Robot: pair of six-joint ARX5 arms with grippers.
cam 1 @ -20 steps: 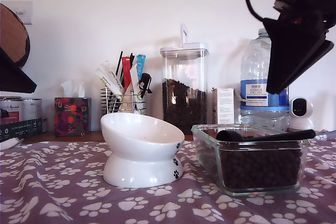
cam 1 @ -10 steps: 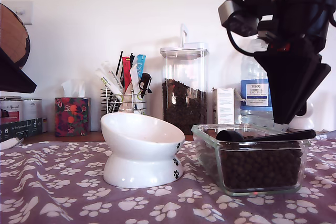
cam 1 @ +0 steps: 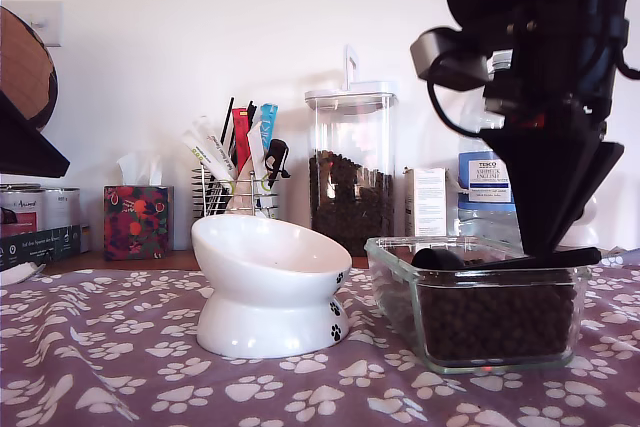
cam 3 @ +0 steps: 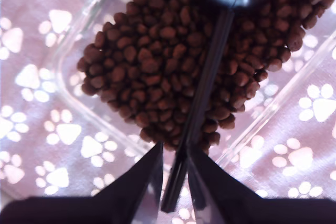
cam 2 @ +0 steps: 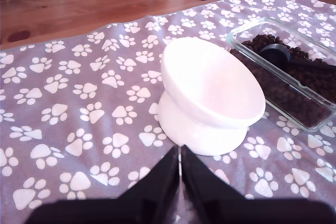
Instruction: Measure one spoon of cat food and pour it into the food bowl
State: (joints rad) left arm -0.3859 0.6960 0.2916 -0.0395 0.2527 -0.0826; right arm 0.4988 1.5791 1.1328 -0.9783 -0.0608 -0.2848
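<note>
The job looks like it is only at the very start. The spoon (cam 3: 207, 77) lies on top of the cat food (cam 3: 142, 66) in the glass dish (cam 1: 395, 282). Its round cup is far out ahead of the second gripper (cam 3: 175, 149). Its long handle points back between the two fingers. One finger sits on each side of the handle, very close to it. A thin strip of cloth shows beside the handle, so the fingers seem a little open and not pinching yet. Nothing is lifted.

The first gripper (cam 2: 180, 151) is squeezed shut with nothing in it. It hangs over the paw-print cloth (cam 2: 68, 103). The food bowl (cam 2: 210, 85) stands just in front of it, near the dish. The bowl is clean and white inside, with no food in it.

So almost all the work is likely still to do. The fingers need to pinch the handle and push the cup down into the food. Then they need to lift one full spoon, carry it to the bowl and tip it in.
</note>
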